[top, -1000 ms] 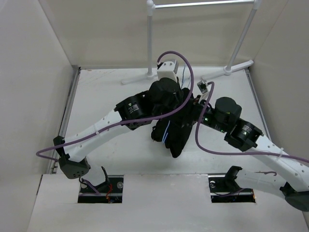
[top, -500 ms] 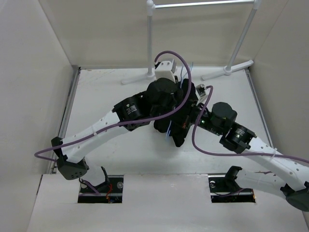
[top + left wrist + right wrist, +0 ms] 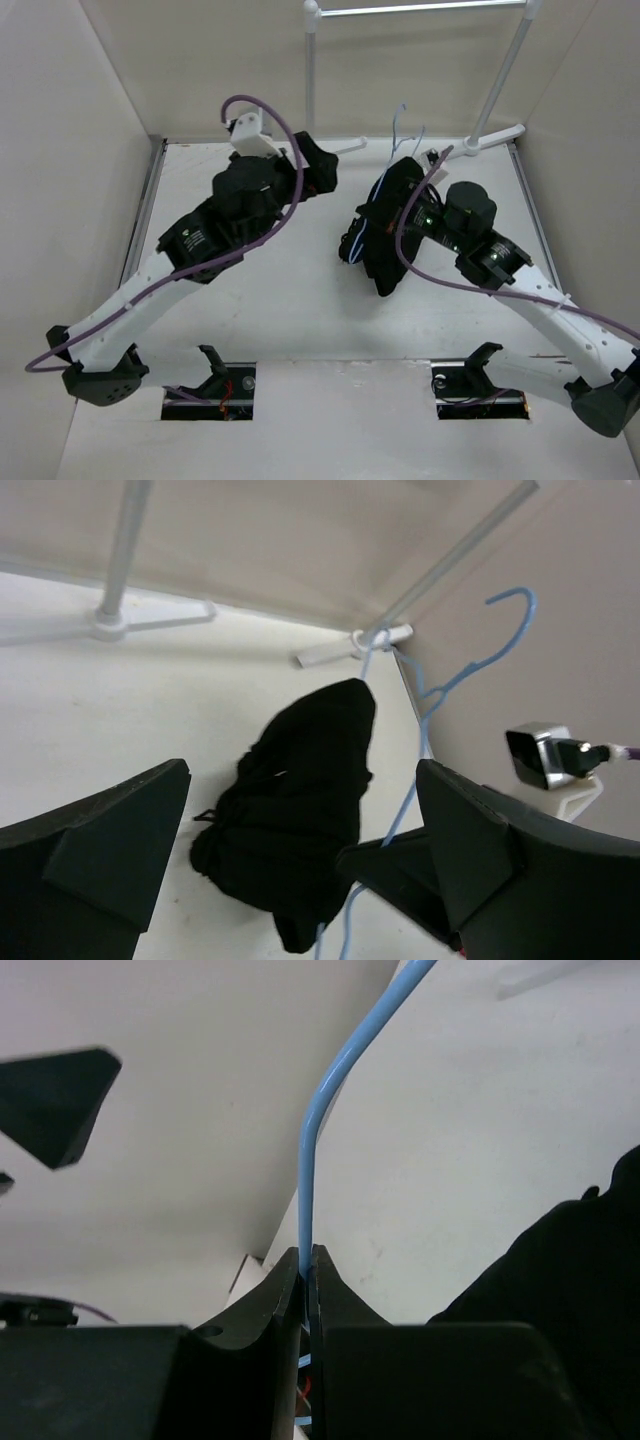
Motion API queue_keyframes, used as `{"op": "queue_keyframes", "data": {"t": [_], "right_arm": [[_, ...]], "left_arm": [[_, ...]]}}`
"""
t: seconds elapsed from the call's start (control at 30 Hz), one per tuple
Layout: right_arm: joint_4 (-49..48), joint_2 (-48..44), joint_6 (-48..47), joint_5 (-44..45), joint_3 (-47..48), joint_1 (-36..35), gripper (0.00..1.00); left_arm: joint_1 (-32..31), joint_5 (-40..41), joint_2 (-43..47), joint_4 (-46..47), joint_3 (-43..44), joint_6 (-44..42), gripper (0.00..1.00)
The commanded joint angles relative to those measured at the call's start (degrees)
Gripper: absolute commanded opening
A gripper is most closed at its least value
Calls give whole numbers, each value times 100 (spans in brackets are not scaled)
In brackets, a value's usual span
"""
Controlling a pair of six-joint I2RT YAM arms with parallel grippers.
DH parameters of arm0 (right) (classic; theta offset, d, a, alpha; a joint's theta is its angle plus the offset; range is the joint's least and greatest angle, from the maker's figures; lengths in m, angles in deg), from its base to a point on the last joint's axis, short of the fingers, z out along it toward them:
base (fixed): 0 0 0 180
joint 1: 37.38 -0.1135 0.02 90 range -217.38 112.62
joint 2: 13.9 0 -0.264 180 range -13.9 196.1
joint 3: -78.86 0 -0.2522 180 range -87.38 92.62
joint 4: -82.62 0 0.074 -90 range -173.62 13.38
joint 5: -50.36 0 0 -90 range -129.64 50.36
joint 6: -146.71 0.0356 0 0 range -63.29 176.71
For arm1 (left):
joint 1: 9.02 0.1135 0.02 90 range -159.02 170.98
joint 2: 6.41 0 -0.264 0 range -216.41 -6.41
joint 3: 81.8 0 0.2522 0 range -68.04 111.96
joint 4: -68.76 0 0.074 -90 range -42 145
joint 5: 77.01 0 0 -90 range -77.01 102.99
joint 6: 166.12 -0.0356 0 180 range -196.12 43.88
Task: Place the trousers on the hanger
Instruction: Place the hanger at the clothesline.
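The black trousers (image 3: 380, 240) hang in a bunched heap round the hanger (image 3: 401, 118), a thin pale blue wire whose hook sticks up behind them. My right gripper (image 3: 402, 192) is shut on the hanger wire (image 3: 305, 1200); the wire runs straight up out of the closed jaws (image 3: 307, 1260). Black cloth of the trousers (image 3: 570, 1280) fills the lower right of the right wrist view. My left gripper (image 3: 318, 165) stands open to the left of the bundle, apart from it. In the left wrist view the trousers (image 3: 300, 820) and the hanger (image 3: 470, 670) lie beyond its spread fingers (image 3: 110, 850).
A white tube garment rack (image 3: 312, 80) stands at the back, its feet (image 3: 120, 620) on the white table. Tall pale walls (image 3: 80, 120) close in left, right and behind. Purple cables (image 3: 270, 110) loop over both arms.
My left gripper has opened, let go of the bundle and swung away to the left. My right gripper has shut on the hanger wire, and the bundle now sits further right.
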State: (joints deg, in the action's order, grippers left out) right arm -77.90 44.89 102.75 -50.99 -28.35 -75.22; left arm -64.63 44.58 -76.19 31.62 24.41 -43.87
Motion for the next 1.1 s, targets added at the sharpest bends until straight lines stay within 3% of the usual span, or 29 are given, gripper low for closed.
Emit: {"op": "queue_keyframes", "data": {"t": [0.0,0.23,0.6,0.83,1.07], "right_arm": [[-686,281,-288,-454,995,395,4],[-370,1994,-262,-1184,2971,1512,4],[702,4763,-166,-1492,6532,2303,4],[791,5441,-17,-1580,7298,2567,3],[773,5828,115,-1695,7659,2743,3]], "left_arm": [[362,180,631,62,-348,-96,100],[1258,41,1431,-518,-1728,158,100],[2103,-970,2073,-651,-3460,660,100],[2586,-1340,2179,-642,-3742,695,100],[2683,-1402,2056,-572,-3778,695,100]]}}
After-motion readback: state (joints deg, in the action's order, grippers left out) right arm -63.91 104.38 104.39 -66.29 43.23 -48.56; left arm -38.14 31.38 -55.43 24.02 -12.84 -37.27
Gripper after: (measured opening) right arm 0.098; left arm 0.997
